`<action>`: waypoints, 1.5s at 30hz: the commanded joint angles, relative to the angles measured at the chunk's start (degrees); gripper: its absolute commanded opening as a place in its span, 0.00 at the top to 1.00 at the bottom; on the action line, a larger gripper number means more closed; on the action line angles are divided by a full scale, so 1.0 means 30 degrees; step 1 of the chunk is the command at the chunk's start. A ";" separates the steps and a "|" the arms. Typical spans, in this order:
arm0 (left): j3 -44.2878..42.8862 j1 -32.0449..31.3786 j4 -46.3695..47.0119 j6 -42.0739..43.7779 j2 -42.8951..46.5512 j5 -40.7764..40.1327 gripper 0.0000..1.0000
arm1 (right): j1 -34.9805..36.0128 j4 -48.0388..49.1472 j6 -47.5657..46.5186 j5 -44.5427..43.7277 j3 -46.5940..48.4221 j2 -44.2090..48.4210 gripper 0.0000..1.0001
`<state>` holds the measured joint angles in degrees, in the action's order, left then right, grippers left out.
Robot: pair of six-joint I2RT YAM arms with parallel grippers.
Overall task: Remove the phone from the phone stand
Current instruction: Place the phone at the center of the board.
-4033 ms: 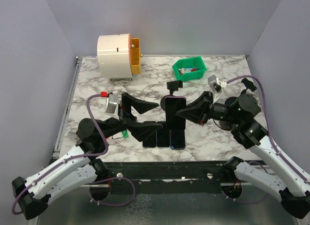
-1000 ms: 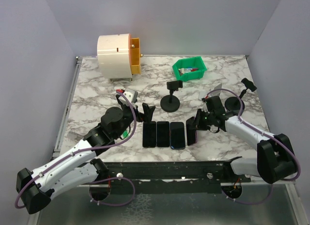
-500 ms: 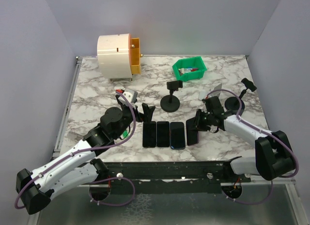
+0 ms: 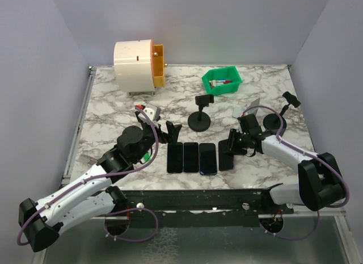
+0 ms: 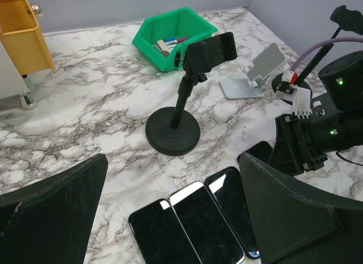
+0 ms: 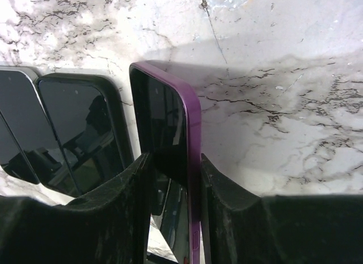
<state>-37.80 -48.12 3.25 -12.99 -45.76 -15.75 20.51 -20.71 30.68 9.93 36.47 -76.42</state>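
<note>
Phone, purple-cased: off the stand and down at table level, at the right end of a row of three dark phones, just beside the nearest one. Top view showed its long axis running near-to-far, parallel to that row. In the right wrist view it was not lying flat. It sat canted on one long edge, with the screen turned toward the row and the purple side rail on the far side from it. The end toward the back of the table was in view; the near end was hidden between the fingers.

Right gripper: one jaw on each side of the phone, very close to both faces. Could not tell whether the pads were clamping or only flanking it.

Phone stand: clamp empty, upright, well apart from the phone. Removal judged done; release and retreat remaining.

Left gripper: jaws spread wide, holding nothing, hovering near the left side of the row.

Risks, as judged:
- With the phone canted, a full release could let it tip onto its neighbour or slap down on the marble table.
- A pad dragging on the case during retreat could pull the phone along or skew it.
- The jaw on the row side could nudge the adjacent phone.
</note>
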 commanded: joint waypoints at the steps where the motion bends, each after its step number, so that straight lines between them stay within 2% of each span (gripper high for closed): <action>1: -0.0561 0.0073 -0.0349 -0.0151 0.0336 0.0459 0.01 | -0.0011 -0.1327 0.0072 -0.1453 -0.0412 -0.0526 0.60; 7: -0.0580 0.0058 -0.0435 -0.0122 0.0289 0.0424 0.01 | -0.0011 -0.1461 0.0168 -0.1980 -0.0267 -0.0654 0.55; 38: -0.0644 0.0072 -0.0554 -0.0122 0.0344 0.0558 0.01 | -0.0070 -0.2073 0.1229 -0.4421 -0.0187 -0.0689 0.44; 42: -0.0618 0.0073 -0.0475 -0.0122 0.0324 0.0673 0.01 | -0.0312 -0.1115 0.1269 -0.3941 -0.0518 0.0345 0.45; 45: -0.0611 0.0072 -0.0467 -0.0122 0.0228 0.0737 0.01 | -0.1044 -0.0262 0.1417 -0.2246 -0.0875 0.0520 0.45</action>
<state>-37.82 -48.12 2.35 -13.02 -45.43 -15.22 19.73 -22.20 34.52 1.32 36.16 -75.99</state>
